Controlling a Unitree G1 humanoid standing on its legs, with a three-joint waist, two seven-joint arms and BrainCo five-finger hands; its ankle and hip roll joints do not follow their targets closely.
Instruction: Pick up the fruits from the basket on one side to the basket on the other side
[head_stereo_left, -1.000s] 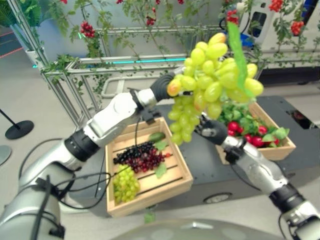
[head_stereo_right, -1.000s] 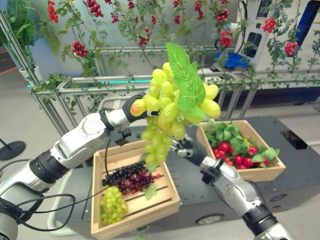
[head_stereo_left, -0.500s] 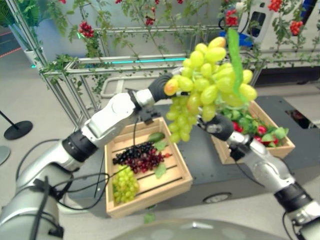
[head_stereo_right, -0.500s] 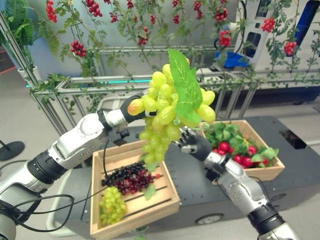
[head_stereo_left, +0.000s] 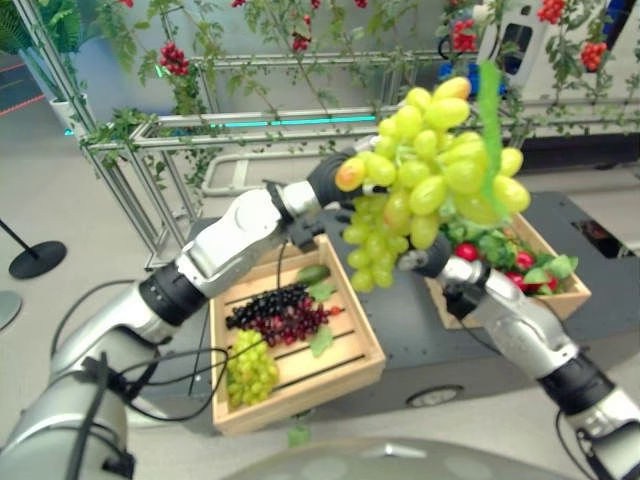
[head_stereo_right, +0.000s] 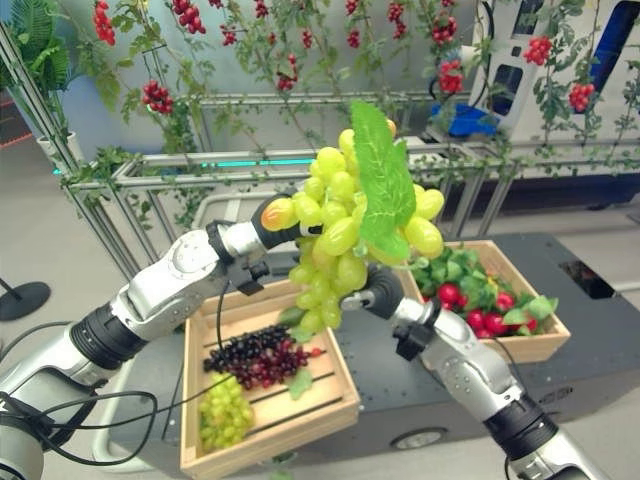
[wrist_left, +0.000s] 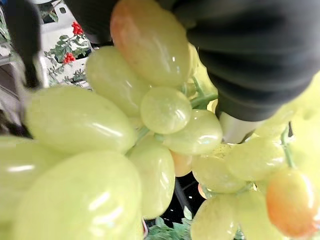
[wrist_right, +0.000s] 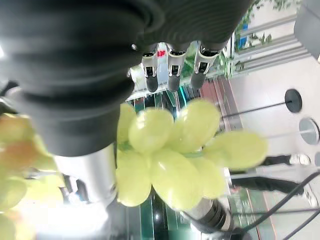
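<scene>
**Green grapes held high between my two baskets**

Nearest me, at about 7 o'clock, sits the left basket, a slatted wooden crate on the dark table. In it lie a small green grape bunch, a dark red grape cluster and a few loose leaves.

Above the table, at the centre, the big green grape bunch hangs in the air, between the two baskets and clear of both. A broad green leaf stands up from its top. My left hand reaches in from 9 o'clock and meets the bunch at its upper side; my fingers are closed on it there. My right hand comes up from 4 o'clock, just under the bunch. In its wrist view the fingers run out straight above the grapes, not wrapped round them.

Further out, at 2 o'clock, the right basket holds red fruits among green leaves.

Beyond, a metal frame carries trailing vines with red berries.
</scene>
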